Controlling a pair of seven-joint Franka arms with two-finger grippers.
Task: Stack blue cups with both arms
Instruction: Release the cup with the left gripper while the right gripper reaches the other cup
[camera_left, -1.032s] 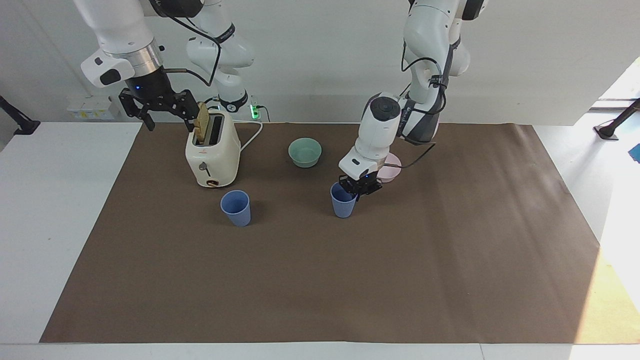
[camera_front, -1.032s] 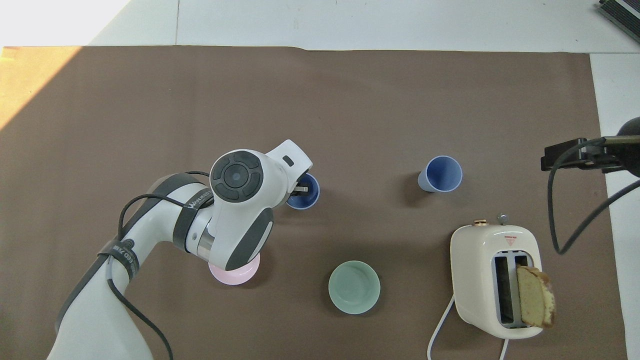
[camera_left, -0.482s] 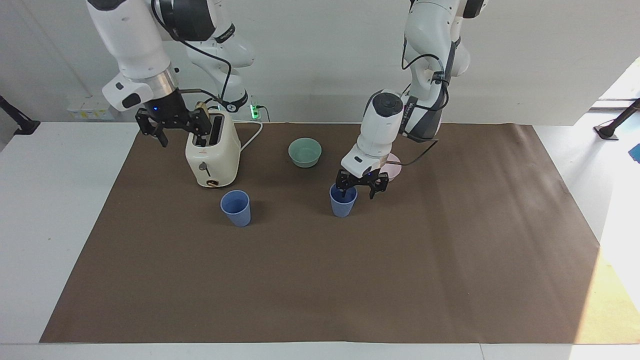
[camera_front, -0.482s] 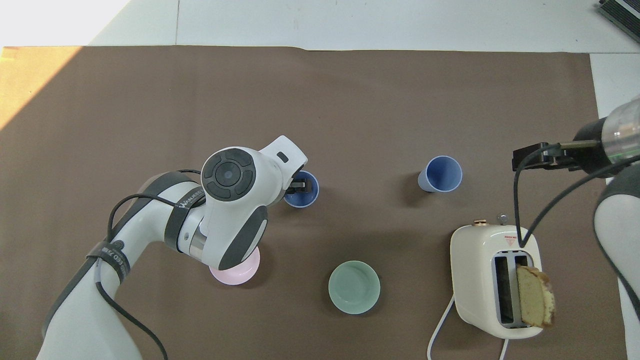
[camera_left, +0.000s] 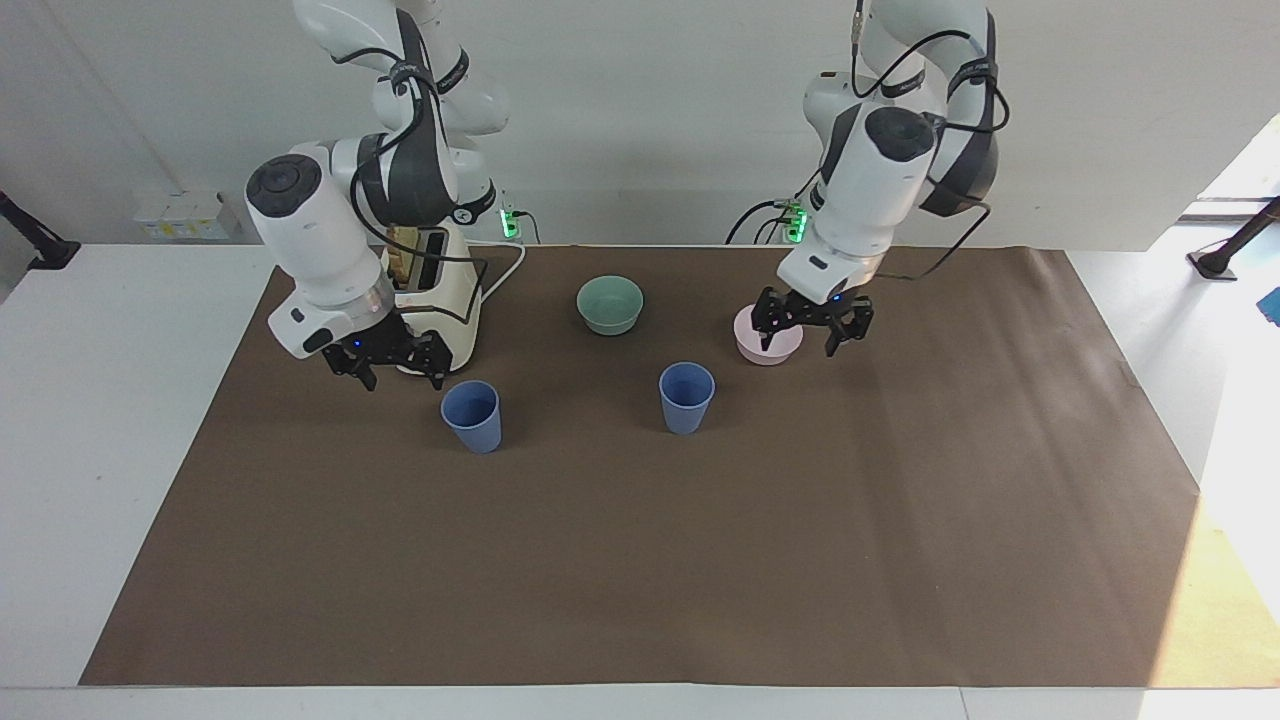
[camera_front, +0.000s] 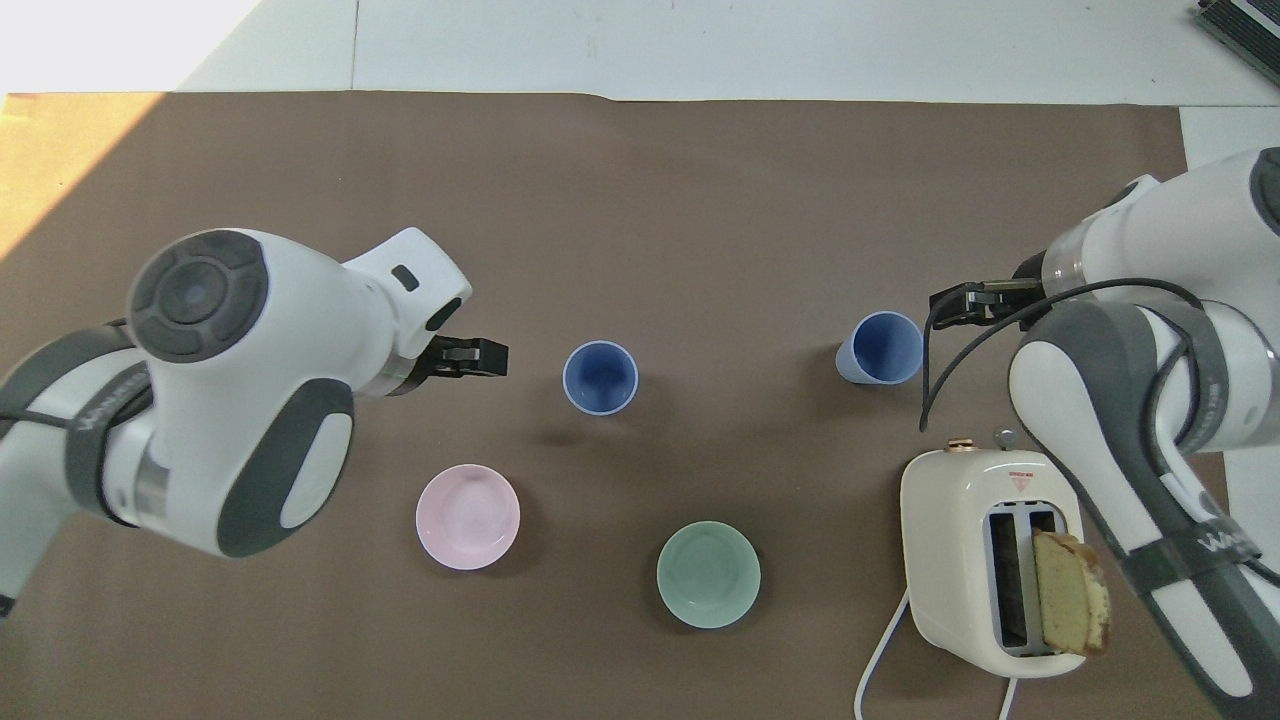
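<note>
Standing upright and apart on the brown paper mat over the white counter: two small tapered periwinkle-blue plastic cups, mouths up, long axes vertical. One blue cup sits mid-mat; the other blue cup is toward the right arm's end, beside it. Not stacked; neither is touched.

Left gripper, black, two-fingered, hangs with fingers spread and holding nothing, over bare mat, clear of a shallow pink plastic bowl. In the overhead view it shows beside the mid-mat cup, clear of it.

Right gripper hangs well above the mat, fingers spread, empty, in front of a cream two-slot toaster, just beside the second cup and apart from it. Overhead, its tips lie next to that cup's rim.

Toaster holds a slice of toast standing up out of one slot; white cord trails from its base. A teal round plastic bowl rests nearer the robots than the cups, between toaster and pink bowl.
</note>
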